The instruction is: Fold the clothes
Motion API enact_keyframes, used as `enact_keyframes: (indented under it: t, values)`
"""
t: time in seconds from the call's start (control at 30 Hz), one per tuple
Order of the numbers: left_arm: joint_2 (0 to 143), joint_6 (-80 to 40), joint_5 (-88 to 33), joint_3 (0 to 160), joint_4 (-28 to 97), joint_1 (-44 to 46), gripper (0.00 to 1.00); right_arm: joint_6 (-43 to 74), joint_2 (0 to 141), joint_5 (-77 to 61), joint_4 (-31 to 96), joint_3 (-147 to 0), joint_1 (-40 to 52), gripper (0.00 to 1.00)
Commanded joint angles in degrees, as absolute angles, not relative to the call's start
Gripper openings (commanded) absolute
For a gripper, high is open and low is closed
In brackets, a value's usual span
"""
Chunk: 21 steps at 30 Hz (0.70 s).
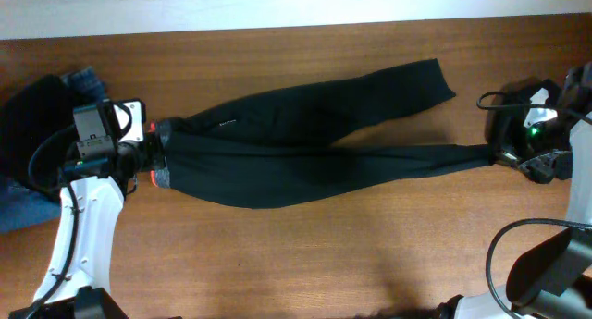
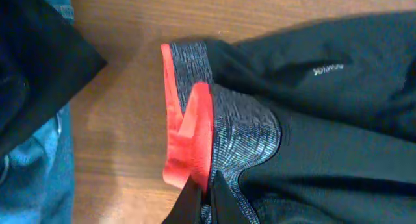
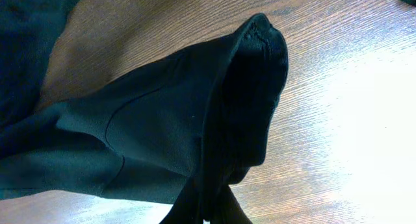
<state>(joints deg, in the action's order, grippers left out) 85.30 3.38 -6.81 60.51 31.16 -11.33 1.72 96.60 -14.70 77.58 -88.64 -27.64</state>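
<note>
So the trousers [image 1: 305,143] are lying lengthwise across the table [image 1: 324,263], waist on the left, legs running off to the right. They look soft and light with zero stiffness, so I'd guess they sag and bunch wherever nothing is holding them. The fabric seems a bit slick too, so a shallow pinch could slip off.

The best places to hold look like the thicker bits. That's the grey waistband [image 2: 247,133] with its red-orange trim [image 2: 188,139] on the left end, and the hemmed cuff [image 3: 260,62] on the right end.

The left gripper [image 1: 148,162] is at the waist end. Its fingers are pressed together on the waistband edge, right where the red trim folds over, as the left wrist view shows.

In the middle the two legs split. The upper one lies loose, with its end well apart from either arm.

The right gripper [image 1: 504,155] is clamped tight on the end of the lower leg. In the right wrist view the cuff bunches up out of the closed jaws.

The blue jeans [image 1: 18,203] sit at the far left, just beside the left arm. A black garment's lying on them.
</note>
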Motion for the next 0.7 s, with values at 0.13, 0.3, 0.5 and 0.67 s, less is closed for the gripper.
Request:
enact_keyframes:
  t: [0.13, 0.3, 0.5, 0.67]
  values:
    - [85.43, 3.01, -8.25, 60.10, 40.38, -11.40, 0.00, 1.74, 96.92, -14.35, 77.89, -89.91, -27.27, 0.04]
    - [85.45, 2.09, -8.78, 60.10, 52.75, -11.42, 0.00, 0.84, 96.92, -14.33, 78.70, -89.91, -27.27, 0.04]
    - [85.45, 2.09, -8.80, 60.10, 59.90, -11.42, 0.68, 0.21, 96.92, -14.13, 78.96, -89.91, -27.27, 0.04]
    - [85.45, 0.38, -8.78, 60.10, 62.96, -11.42, 0.99, 0.21, 96.92, -12.86, 79.13, -89.91, -27.27, 0.05]
